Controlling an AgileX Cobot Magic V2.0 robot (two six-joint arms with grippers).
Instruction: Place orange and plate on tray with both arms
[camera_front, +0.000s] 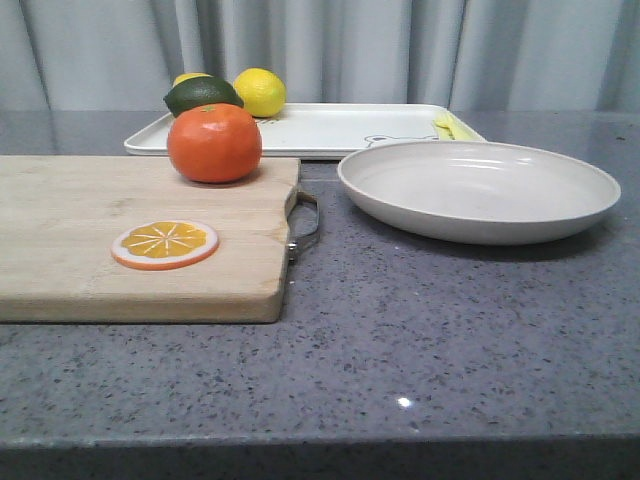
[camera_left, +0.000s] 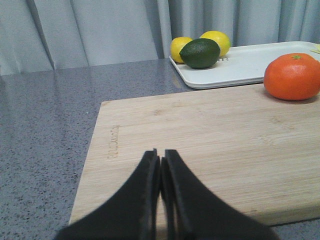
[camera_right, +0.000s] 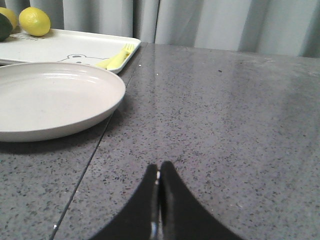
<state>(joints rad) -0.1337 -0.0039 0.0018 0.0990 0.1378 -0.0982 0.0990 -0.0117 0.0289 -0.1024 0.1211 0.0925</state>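
Orange (camera_front: 214, 142) sits at upper centre-left, on the cutting board's (camera_front: 60, 250) far edge, touching nothing else; plate (camera_front: 478, 189) right, tray (camera_front: 330, 128) behind. Left gripper (camera_left: 161, 159) and right gripper (camera_right: 159, 172) are both closed, holding nothing.

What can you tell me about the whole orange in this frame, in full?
The orange is round, slightly flattened, glossy bright orange, with a small green stem dot on top. It sits whole and upright at the far edge of the wooden cutting board, in front of the white tray, not on it. Nothing grips it; only the board touches it.
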